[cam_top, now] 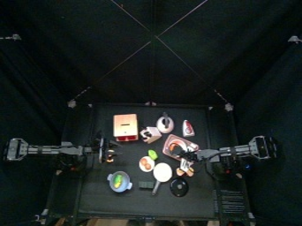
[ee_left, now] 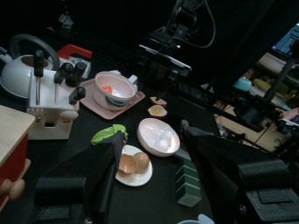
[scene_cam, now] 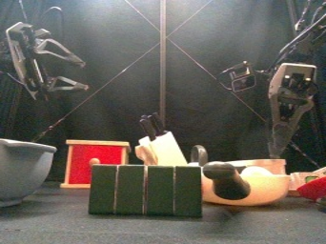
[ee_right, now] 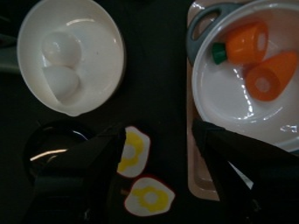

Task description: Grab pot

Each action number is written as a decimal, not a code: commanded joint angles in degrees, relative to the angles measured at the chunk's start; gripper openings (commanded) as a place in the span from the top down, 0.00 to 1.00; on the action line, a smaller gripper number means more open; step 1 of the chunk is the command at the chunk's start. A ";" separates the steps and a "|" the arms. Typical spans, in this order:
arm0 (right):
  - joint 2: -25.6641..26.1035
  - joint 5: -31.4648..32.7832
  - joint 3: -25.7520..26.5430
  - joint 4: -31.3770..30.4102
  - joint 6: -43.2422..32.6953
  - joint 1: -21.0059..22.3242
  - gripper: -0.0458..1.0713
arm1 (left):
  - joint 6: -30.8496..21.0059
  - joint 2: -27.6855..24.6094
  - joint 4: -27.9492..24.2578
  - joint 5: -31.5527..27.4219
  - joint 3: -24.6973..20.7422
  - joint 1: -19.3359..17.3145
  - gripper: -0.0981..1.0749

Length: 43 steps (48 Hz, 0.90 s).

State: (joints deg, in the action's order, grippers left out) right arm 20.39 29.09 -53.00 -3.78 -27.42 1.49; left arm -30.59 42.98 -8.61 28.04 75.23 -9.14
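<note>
A small black round lid (cam_top: 179, 187) sits near the table's front edge, beside a white pan with a grey handle. The right gripper (ee_right: 156, 166) hovers open-jawed above egg slices beside a white dish holding orange carrot pieces (ee_right: 249, 72). The left gripper (ee_left: 152, 188) hangs open over the table's left side.
</note>
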 commanded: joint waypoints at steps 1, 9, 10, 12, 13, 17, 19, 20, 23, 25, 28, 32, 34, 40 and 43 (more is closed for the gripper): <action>1.23 -0.88 1.41 0.35 -0.09 1.05 0.12 | 0.70 -0.62 -0.44 0.62 -1.14 0.62 0.14; 1.41 -0.88 2.72 2.81 -0.18 4.13 0.12 | 3.78 -1.23 -2.64 0.70 -1.05 1.41 0.14; 1.41 -0.88 2.90 3.16 -0.18 4.66 0.12 | 4.22 -1.32 -2.81 0.70 -1.05 1.41 0.14; 1.41 -0.79 3.34 3.78 -0.26 6.33 0.12 | 4.83 -1.41 -2.72 0.70 -1.05 1.41 0.14; 1.49 -0.70 3.43 4.22 -0.26 7.03 0.12 | 5.19 -1.41 -2.72 0.70 -0.97 1.41 0.14; 1.49 -0.26 4.13 5.89 -0.26 10.28 0.12 | 6.06 -1.49 -2.55 0.70 -0.35 1.67 0.14; 1.49 0.00 4.39 6.42 -0.18 11.87 0.12 | 6.42 -1.49 -2.55 0.79 0.09 1.93 0.14; 1.49 0.09 4.48 6.59 -0.26 12.57 0.12 | 6.50 -1.49 -2.55 0.88 0.26 2.02 0.14; 1.49 0.09 4.83 7.56 -0.26 14.94 0.12 | 6.68 -1.49 -2.55 0.97 0.70 2.37 0.14; 1.49 0.09 4.83 8.00 -0.26 16.00 0.12 | 6.68 -1.49 -2.55 1.05 1.14 2.64 0.14; 1.41 0.18 4.66 8.35 -0.26 17.67 0.12 | 6.59 -1.49 -2.55 1.05 1.58 2.99 0.14; 1.23 0.79 4.48 9.05 -0.35 19.95 0.12 | 6.68 -1.41 -2.55 1.14 2.02 3.69 0.14; 1.23 0.88 4.48 9.32 -0.35 20.57 0.12 | 6.77 -1.49 -2.55 1.14 2.20 4.04 0.14; 0.79 1.32 4.92 10.02 -0.53 21.62 0.12 | 6.77 -1.49 -2.64 1.14 2.64 4.57 0.14; 0.79 2.99 5.71 9.32 -2.55 22.68 0.12 | 6.77 -1.49 -2.64 1.14 2.99 5.10 0.14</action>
State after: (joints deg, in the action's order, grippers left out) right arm 20.65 30.76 -49.31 5.89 -28.39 22.94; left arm -23.91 41.57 -11.16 28.56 78.57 -4.75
